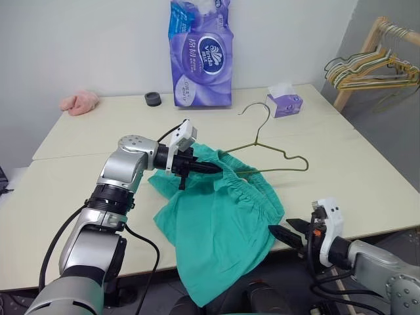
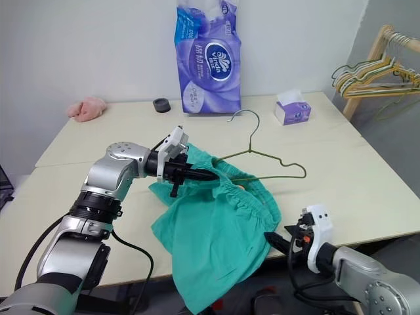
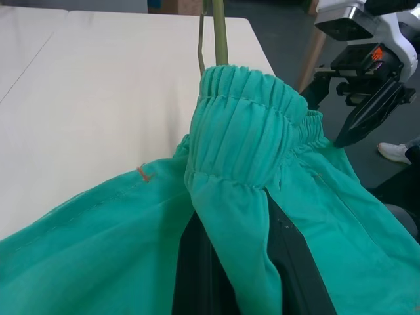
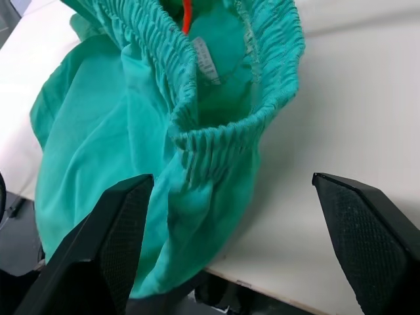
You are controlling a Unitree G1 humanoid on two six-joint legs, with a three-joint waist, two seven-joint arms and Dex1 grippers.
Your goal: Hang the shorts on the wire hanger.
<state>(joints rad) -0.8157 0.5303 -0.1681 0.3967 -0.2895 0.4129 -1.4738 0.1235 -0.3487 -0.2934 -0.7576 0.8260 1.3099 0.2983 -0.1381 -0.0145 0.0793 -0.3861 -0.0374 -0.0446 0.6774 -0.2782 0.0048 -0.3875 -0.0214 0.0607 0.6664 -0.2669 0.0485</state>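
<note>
L gripper (image 1: pixel 213 168): jaws clamped on waistband of shorts (image 1: pixel 220 226), raised off tabletop (image 1: pixel 79 164). Wire hanger (image 1: pixel 275 157) just beyond L jaws, inside waistband. R gripper (image 1: pixel 287 235): jaws wide, beside shorts' waistband.

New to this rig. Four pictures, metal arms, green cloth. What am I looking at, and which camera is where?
It is a humanoid robot with two arms, each ending in a two-fingered black gripper. Two pictures come from its head, looking down over the table; the other two come from cameras on each wrist, looking along the fingers. The left gripper is shut on the waistband of the shorts, which drape over the table's near edge. The wire hanger is held above the table, one end reaching into the shorts. The right gripper is open, near the waistband by the table edge. Further back sit a tissue pack, a tissue box and a pink cloth.
</note>
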